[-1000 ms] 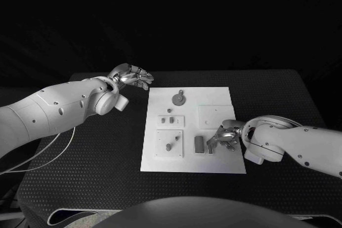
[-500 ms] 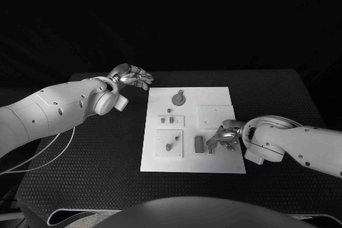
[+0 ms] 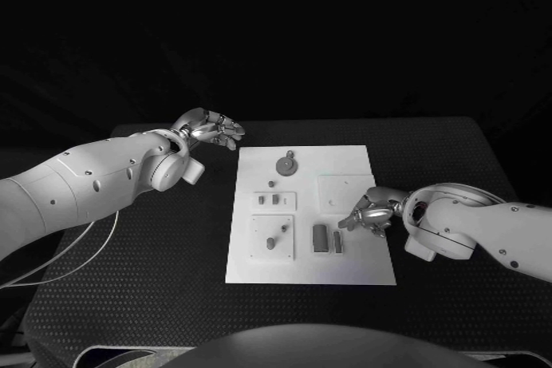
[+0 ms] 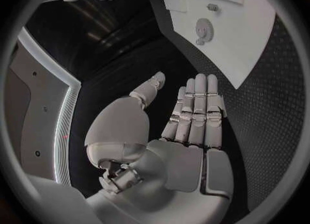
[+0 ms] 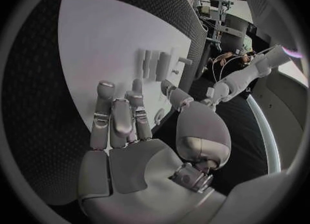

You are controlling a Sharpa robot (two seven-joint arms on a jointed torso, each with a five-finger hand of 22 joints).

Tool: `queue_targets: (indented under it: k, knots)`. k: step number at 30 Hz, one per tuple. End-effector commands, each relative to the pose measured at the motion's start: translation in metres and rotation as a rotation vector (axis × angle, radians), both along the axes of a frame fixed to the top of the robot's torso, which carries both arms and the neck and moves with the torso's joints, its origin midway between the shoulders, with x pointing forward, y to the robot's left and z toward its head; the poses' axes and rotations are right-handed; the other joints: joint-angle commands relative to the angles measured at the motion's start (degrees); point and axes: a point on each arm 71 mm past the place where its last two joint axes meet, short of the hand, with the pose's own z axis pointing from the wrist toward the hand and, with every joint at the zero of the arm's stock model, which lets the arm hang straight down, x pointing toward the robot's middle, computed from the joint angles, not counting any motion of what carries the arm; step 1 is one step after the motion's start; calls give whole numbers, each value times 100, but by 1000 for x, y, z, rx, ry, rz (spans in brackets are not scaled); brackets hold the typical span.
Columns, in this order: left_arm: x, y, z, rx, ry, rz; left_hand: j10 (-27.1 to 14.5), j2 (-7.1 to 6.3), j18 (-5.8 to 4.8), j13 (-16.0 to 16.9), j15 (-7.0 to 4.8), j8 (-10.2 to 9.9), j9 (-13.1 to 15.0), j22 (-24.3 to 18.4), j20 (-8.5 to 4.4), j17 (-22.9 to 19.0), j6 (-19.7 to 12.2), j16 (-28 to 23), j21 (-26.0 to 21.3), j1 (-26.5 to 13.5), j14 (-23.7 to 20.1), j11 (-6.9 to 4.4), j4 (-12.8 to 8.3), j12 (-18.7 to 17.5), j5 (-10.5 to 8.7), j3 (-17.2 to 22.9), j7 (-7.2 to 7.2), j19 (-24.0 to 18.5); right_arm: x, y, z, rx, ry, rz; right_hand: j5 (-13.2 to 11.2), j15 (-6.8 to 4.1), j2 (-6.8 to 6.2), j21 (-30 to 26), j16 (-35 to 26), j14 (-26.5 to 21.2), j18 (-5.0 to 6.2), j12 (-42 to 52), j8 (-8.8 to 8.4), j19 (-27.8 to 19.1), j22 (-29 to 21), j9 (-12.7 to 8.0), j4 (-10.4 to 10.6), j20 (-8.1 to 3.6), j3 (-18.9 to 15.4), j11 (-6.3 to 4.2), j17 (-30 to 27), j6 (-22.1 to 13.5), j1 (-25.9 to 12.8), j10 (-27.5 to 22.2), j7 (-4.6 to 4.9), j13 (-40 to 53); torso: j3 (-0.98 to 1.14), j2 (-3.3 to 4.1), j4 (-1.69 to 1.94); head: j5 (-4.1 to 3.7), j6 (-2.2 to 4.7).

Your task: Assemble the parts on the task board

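Note:
The white task board (image 3: 356, 268) lies in the middle of the black table. Near its front, a wide grey bar (image 3: 320, 238) and a narrow grey bar (image 3: 337, 240) lie side by side. My right hand (image 3: 368, 215) hovers just right of and beyond them, fingers apart and holding nothing; its wrist view shows its fingers (image 5: 123, 115) stretched over the board (image 5: 97, 38) towards the bars (image 5: 155, 64). My left hand (image 3: 210, 128) sits off the board's far left corner, open and empty, its fingers (image 4: 197, 105) straight. A round tabbed part (image 3: 284, 164) lies at the board's far end.
On the board there are also a small peg (image 3: 271, 184), two small pieces (image 3: 270, 198) on a raised square, two more pieces on a lower square, and a plain square plate (image 3: 345, 191). A cable (image 3: 69, 252) hangs off the table's left side.
My right hand has drawn back from the narrow bar, towards the far right, and the bar now lies free beside the wide one. The left hand has barely moved. The camera shifted slightly.

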Motion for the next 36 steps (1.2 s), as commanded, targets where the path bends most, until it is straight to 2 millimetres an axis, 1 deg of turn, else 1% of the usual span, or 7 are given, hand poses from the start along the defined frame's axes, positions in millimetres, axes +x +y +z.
queue_targets:
  k: [1,9,16,21,24,35,36]
  knots:
    - [1,-1,3,-26,-25,7,13,-14,31,6,16,18,-2,-6,10,10,-17,-36,21,-48,36,-17,45,22,26,-3,44,-23,13,0,16,176,-134,37,0,23,-42,-20,-43,-84,75,14,-33,-56,112,-9,47,43,5,4,-80,-87,38,-63,42,16,0,-9,-9,-37,126]
    - [6,1,3,-72,-22,47,106,19,36,30,2,87,22,-3,0,51,107,-55,30,-31,79,-58,43,62,25,9,-9,3,74,-21,46,450,-317,-86,0,165,390,-148,-410,-536,62,0,-188,-407,106,-52,-291,186,-129,155,-600,-487,267,-256,184,31,-17,-75,-18,-97,662]
    - [10,8,2,-98,-16,84,109,58,25,23,10,125,29,-13,5,63,201,-121,14,-27,55,-58,36,40,22,19,-52,-22,125,-33,52,590,-386,-223,1,423,761,-1092,-1812,-1625,-174,-1346,-236,-1662,-202,-84,-566,640,-52,372,-1312,-754,445,-1091,408,-1093,-71,-213,-48,-59,1025]
    - [14,10,4,-123,-15,91,-50,88,19,-63,92,80,-7,-35,68,10,168,-402,-7,-66,-193,13,35,-22,10,15,-71,-152,144,-32,37,662,-384,-289,9,1153,910,-2182,-3803,-2526,-468,-3122,-262,-2952,-686,-171,-593,1024,55,784,-2313,-963,470,-1428,548,-2833,-144,-354,-70,-10,1177]
    - [17,11,4,-146,-12,94,-246,84,39,-178,193,15,-43,-92,164,-78,77,-703,-19,-118,-515,37,42,-27,-20,1,-92,-336,148,-28,34,708,-378,-313,5,1566,983,-2656,-4769,-3037,-671,-3871,-350,-3664,-841,-284,-585,1180,35,987,-2783,-1188,479,-1558,515,-3556,-152,-391,-67,6,1241]
    - [24,3,2,-170,-5,82,-664,95,-12,-493,335,-76,-128,-446,333,-288,-88,-1179,-16,-252,-1031,15,78,-10,-36,-7,-139,-875,150,-23,29,749,-367,-315,7,1728,1045,-3291,-5915,-3166,-691,-4919,-299,-3906,-1077,-695,-379,1336,-210,1053,-3483,-1481,561,-1238,557,-5045,-129,-545,-61,57,1376]
    - [23,5,0,-129,-1,104,-6274,336,-126,-2035,-451,-1614,-3101,-5521,113,-4147,-4482,-2613,-381,-5718,-5631,-818,1440,-389,-349,-2865,-1134,-5600,150,-25,27,698,-374,-339,-444,721,1179,-4570,-8160,-7468,-1425,-5983,-930,-6746,-2997,-4406,809,182,-3831,99,-6352,-6011,-4254,-6567,-502,-6604,-144,-503,-65,41,1339]
